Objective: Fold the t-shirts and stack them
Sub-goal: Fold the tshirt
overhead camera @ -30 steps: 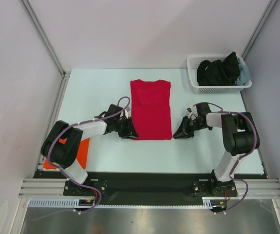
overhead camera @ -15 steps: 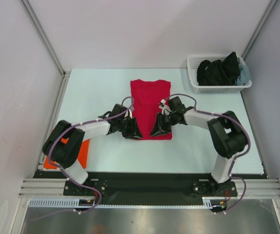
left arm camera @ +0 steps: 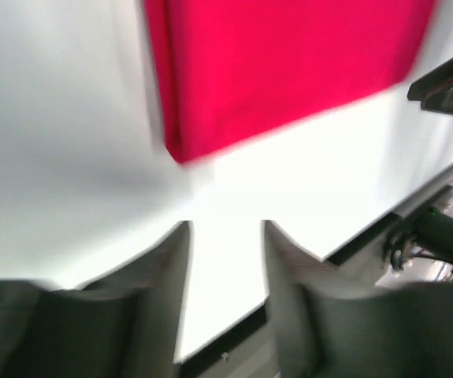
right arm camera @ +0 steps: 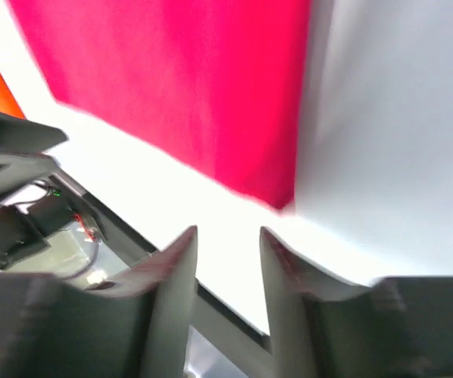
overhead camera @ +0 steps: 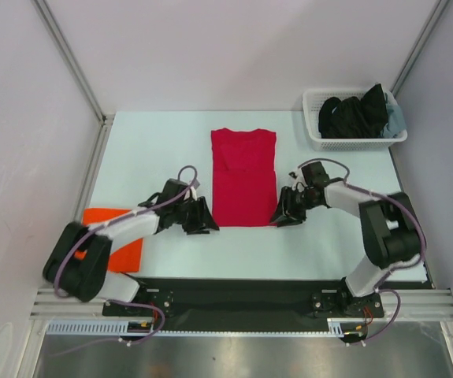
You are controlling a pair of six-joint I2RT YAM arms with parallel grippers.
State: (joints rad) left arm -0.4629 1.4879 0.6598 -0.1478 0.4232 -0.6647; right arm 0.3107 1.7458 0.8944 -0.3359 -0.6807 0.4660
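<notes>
The crimson red t-shirt (overhead camera: pixel 244 176) lies folded into a narrow strip in the middle of the table. The orange t-shirt (overhead camera: pixel 120 238) lies flat at the near left, partly under the left arm. My left gripper (overhead camera: pixel 204 219) is open and empty, just left of the red shirt's near left corner (left arm camera: pixel 180 150). My right gripper (overhead camera: pixel 280 216) is open and empty, just right of the shirt's near right corner (right arm camera: pixel 277 193). Neither gripper touches the cloth.
A white lattice basket (overhead camera: pixel 319 138) with dark clothes stands at the far right corner. The table's front edge and the black base rail (overhead camera: pixel 234 293) lie close in front of both grippers. A metal post (overhead camera: pixel 92 102) stands at the left.
Both grippers have pulled off the red shirt's near end, outward and toward the front. The left arm has swung left, uncovering more of the orange shirt.
</notes>
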